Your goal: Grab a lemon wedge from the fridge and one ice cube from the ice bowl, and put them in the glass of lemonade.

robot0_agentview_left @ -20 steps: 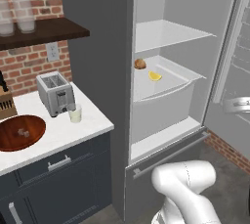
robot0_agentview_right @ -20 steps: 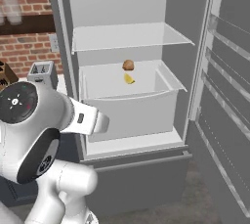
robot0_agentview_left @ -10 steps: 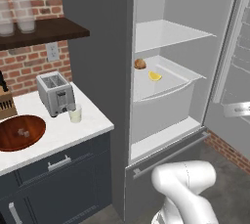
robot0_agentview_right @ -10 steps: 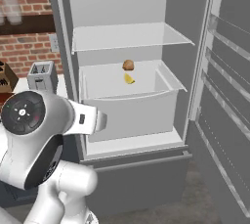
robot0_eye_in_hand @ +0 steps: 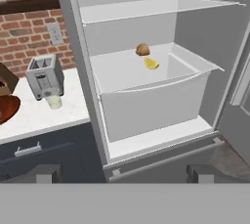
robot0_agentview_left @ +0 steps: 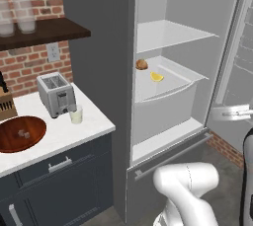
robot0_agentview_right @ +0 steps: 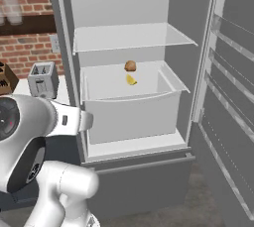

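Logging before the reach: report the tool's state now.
Tool: open, holding nothing, aimed at the fridge with the wedge inside.

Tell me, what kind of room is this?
It looks like a kitchen. There is an open fridge with white shelves, a toaster on a white counter, and a brick wall behind it.

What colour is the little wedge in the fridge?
Bright yellow; the lemon wedge shows best in the hand view.
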### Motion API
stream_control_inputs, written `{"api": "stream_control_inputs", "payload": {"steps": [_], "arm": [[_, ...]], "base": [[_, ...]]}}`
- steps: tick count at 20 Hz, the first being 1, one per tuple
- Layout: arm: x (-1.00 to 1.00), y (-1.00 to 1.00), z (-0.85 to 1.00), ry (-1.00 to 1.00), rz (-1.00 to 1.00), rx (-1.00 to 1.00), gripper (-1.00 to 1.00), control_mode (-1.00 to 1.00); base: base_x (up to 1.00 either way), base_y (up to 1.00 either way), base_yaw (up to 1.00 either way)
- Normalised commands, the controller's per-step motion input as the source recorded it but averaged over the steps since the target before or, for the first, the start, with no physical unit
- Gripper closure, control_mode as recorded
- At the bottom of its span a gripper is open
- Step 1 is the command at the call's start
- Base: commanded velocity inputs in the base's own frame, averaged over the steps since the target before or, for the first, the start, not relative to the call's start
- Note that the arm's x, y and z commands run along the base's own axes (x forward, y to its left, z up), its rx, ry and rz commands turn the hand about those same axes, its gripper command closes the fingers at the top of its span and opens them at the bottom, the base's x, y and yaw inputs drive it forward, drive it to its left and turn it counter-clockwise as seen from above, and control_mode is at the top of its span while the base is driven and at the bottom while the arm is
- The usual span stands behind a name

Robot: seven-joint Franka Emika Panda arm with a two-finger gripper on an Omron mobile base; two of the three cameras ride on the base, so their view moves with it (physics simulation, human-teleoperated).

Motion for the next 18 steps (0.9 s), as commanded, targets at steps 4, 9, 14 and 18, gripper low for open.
{"api": "stream_control_inputs", "payload": {"steps": [4,9,14,18], "arm": [[0.01,0.00,-0.20,-0.09,0.04,0.00,-1.00,-1.00],[0.17,-0.08,-0.15,-0.04,0.06,0.00,-1.00,1.00],[0.00,0.00,0.00,0.00,0.00,0.00,-1.00,1.00],[0.00,0.00,0.00,0.00,0.00,0.00,-1.00,1.00]], "base": [[0.00,0.00,0.00],[0.18,-0.16,0.07],[0.42,-0.55,0.23],[0.35,-0.53,0.27]]}}
